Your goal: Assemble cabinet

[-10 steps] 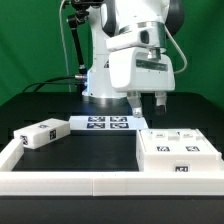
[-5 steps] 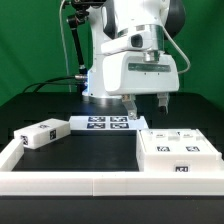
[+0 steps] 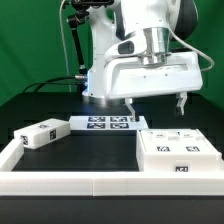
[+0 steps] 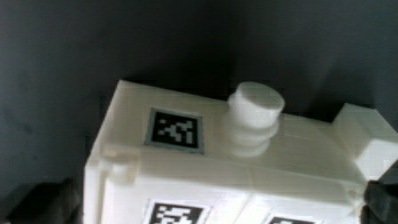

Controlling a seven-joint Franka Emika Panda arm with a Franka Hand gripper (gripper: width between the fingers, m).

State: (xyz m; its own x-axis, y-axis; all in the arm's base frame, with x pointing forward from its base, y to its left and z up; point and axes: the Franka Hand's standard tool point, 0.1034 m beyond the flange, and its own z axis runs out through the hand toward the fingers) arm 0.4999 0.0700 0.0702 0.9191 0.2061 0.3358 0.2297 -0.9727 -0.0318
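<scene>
The cabinet body (image 3: 176,150) is a large white box with square tags on top. It lies at the exterior view's right, inside the border rail. My gripper (image 3: 156,103) hangs a little above its back edge, open and empty, fingers wide apart. In the wrist view the cabinet body (image 4: 214,165) fills the lower middle of the frame, with a short white round peg (image 4: 256,106) standing on it. My dark fingertips (image 4: 32,205) show at the picture's two lower corners, on either side of the body. A smaller white tagged block (image 3: 40,133) lies at the exterior view's left.
The marker board (image 3: 108,123) lies flat at the robot's base, behind the cabinet body. A low white border rail (image 3: 90,181) runs along the front and up the left side. The table top is black.
The hand has turned about its vertical axis above the cabinet body. Its fingers now show much wider apart and reach further toward the exterior view's right. The parts have not moved.
</scene>
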